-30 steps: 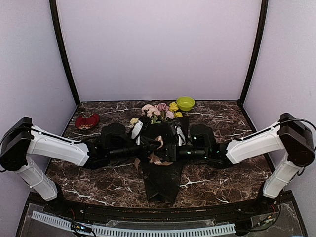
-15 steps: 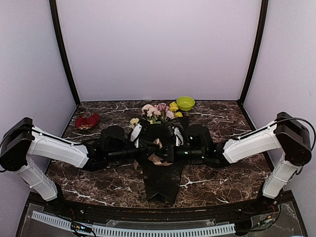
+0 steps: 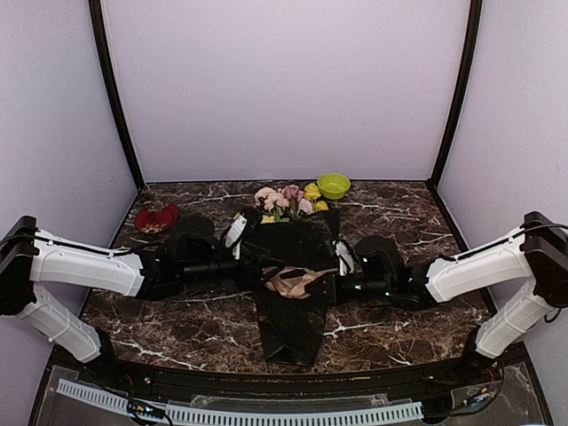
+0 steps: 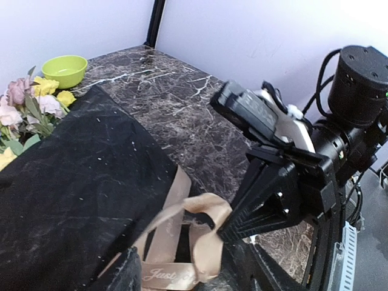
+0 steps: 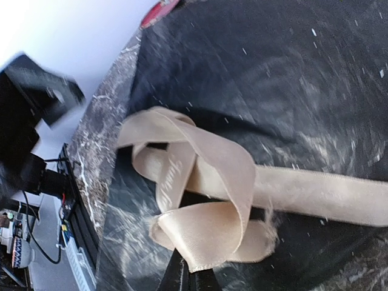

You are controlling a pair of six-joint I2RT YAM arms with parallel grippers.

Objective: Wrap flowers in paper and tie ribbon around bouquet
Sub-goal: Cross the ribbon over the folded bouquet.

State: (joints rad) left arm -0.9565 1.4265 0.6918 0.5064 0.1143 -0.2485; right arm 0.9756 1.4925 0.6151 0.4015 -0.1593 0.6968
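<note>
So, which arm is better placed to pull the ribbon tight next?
Probably right. The right fingers are shut on the ribbon looped over the black paper; the left fingers stand open, holding nothing.

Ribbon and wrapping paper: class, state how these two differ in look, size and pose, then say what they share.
Colour: the ribbon is beige-tan with printed script; the paper is black and speckled.
Size: the ribbon is a narrow strip; the paper is a broad sheet.
Pose: the ribbon is twisted into loose loops; the paper lies as a flattened cone below the flowers.
Shared: both sit on the same bundle, ribbon on top of paper.
</note>
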